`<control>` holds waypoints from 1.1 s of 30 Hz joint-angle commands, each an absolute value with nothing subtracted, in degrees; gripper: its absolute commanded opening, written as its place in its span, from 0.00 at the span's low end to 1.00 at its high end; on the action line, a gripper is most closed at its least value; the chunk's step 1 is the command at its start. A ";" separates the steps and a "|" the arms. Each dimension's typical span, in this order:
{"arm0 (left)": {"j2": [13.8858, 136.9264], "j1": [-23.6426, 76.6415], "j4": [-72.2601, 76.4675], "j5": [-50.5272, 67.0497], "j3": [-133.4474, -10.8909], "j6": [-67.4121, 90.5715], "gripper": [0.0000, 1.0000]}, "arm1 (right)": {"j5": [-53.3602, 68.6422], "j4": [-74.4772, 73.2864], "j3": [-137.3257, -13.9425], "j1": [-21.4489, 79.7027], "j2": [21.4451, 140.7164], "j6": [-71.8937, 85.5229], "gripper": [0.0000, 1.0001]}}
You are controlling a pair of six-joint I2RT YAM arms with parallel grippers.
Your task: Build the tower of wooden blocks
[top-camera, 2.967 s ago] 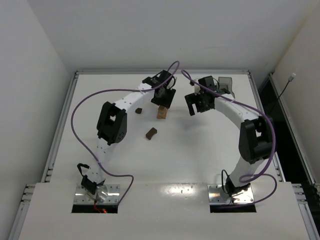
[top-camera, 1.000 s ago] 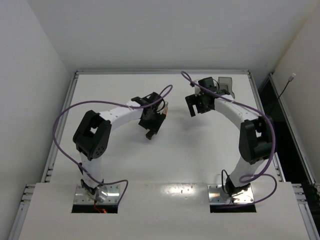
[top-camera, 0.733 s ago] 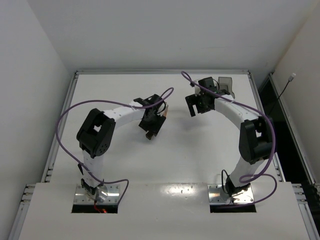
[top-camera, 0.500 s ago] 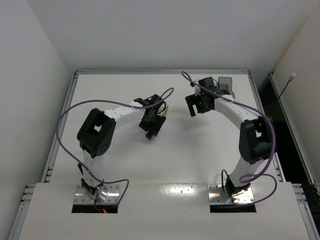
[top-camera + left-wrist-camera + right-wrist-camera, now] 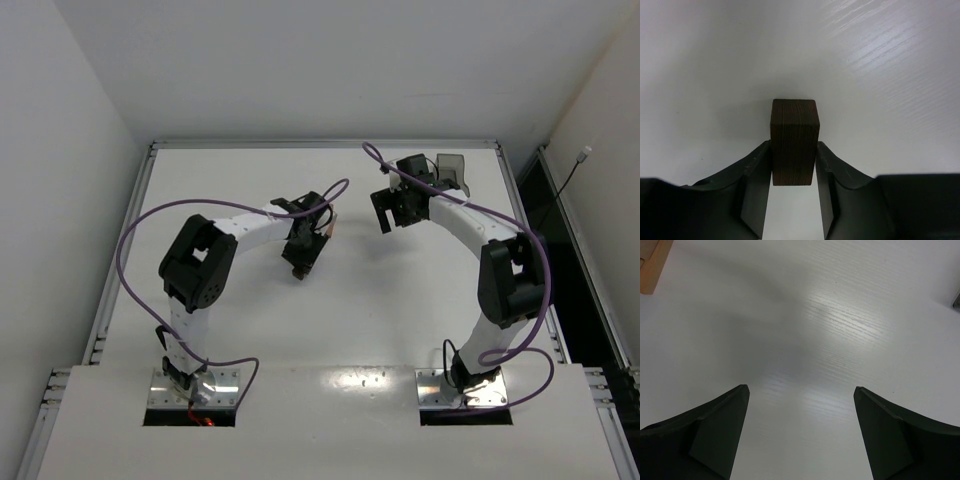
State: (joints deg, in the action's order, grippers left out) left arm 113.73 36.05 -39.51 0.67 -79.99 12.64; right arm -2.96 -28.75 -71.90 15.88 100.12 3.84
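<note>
Now that the left hand (image 5: 794, 152) has swung back from the tower (image 5: 327, 229) to the loose dark brown block (image 5: 794, 127) and narrowed onto it within the last second, its fingers (image 5: 757, 175) press both side faces, so it is grasping that block, which appears to rest on the desk (image 5: 880, 75) just nearer the arms than the tower. I judge the pick made, with lift and carry to the stack next. The right hand (image 5: 800, 405) has not stirred, released wide above bare desk, a tan piece (image 5: 652, 267) at its view's corner
</note>
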 commanded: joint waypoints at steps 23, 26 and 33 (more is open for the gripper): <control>106.07 36.74 -43.68 -1.40 -98.42 17.23 0.00 | -2.90 -27.60 -72.95 16.35 98.26 3.43 0.83; 109.33 35.68 -45.44 -2.02 -105.80 16.61 0.00 | -2.90 -27.60 -72.95 16.35 98.26 3.43 0.83; 118.12 33.05 -48.43 0.08 -116.01 13.36 0.00 | -2.90 -27.60 -72.42 16.35 98.26 3.43 0.83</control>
